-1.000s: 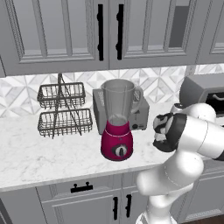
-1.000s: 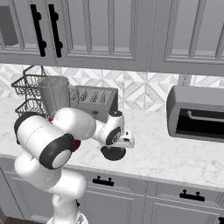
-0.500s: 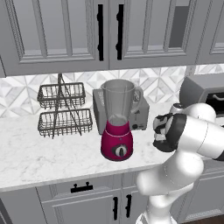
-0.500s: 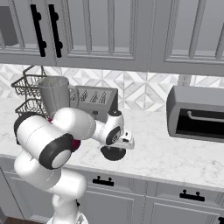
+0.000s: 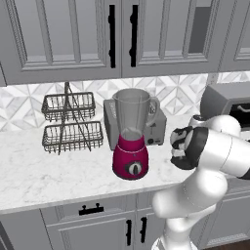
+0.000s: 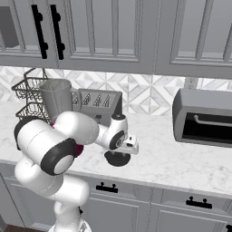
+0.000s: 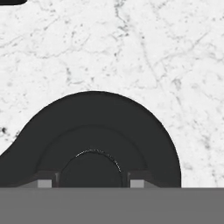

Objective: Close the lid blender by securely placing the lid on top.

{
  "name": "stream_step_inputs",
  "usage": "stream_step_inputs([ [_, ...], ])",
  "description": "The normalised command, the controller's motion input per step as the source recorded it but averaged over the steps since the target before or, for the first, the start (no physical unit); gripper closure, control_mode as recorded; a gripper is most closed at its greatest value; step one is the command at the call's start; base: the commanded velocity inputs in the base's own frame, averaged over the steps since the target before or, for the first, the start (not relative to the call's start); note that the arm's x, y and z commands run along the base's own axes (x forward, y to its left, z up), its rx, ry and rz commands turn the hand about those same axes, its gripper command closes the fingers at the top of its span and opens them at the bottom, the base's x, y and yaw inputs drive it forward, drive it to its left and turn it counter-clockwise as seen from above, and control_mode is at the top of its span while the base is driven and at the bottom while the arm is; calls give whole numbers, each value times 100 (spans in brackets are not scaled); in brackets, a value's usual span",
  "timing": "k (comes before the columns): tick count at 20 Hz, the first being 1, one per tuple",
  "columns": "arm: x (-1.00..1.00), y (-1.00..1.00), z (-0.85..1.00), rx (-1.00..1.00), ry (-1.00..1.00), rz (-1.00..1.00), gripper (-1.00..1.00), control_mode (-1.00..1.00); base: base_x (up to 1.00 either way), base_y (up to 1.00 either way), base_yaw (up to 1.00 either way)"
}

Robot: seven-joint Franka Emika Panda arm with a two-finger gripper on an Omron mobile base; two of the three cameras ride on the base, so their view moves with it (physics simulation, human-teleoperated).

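The lid [image 7: 94,135] lies flat on the surface [image 7: 131,43] directly under the pincer [image 7: 91,183], fingertips straddling its centre knob, can't tell if they've clenched yet

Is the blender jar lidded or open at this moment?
Open. The blender jar's mouth is bare, while the lid lies flat on the counter under the gripper.

Arm bent low, wrist downturned (jaws hidden)
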Motion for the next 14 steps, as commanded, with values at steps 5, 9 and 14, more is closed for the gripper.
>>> stream_step_inputs([
  [5, -15, -4, 28, 8, -9, 0, 100, -100, 0, 0, 0],
  [9, -35, 0, 72, 6, -8, 0, 100, -100, 0, 0, 0],
  [14, -29, 0, 74, 0, -3, 0, 100, -100, 0, 0, 0],
])
